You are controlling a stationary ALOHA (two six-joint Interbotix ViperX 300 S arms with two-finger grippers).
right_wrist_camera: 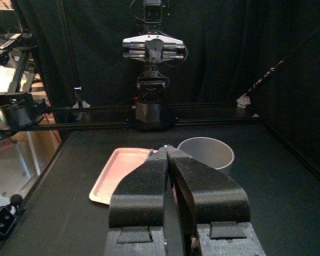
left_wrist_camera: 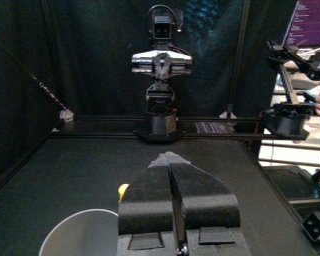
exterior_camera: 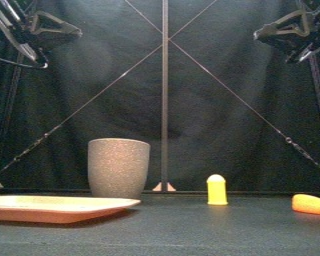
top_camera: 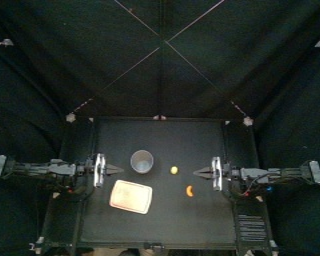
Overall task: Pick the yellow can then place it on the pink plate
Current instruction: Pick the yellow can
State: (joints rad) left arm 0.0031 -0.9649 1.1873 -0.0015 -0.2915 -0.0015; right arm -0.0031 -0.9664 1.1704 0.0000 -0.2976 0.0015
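Risks toppling the slim upright yellow can (exterior_camera: 218, 190) or seizing the nearby orange toy (exterior_camera: 311, 204), left hand (left_wrist_camera: 175, 162) nearly closed and right hand (right_wrist_camera: 170, 150) partly open, both empty.

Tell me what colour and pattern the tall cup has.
The cup is grey with fine speckles all over, seen best in the front view.

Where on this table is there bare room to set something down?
Free: the strip behind the grey cup and yellow can, up to the table's back edge; and the front right, past the orange toy and beside the pink tray. Crowded: the middle, where those four sit between the left hand and right hand.
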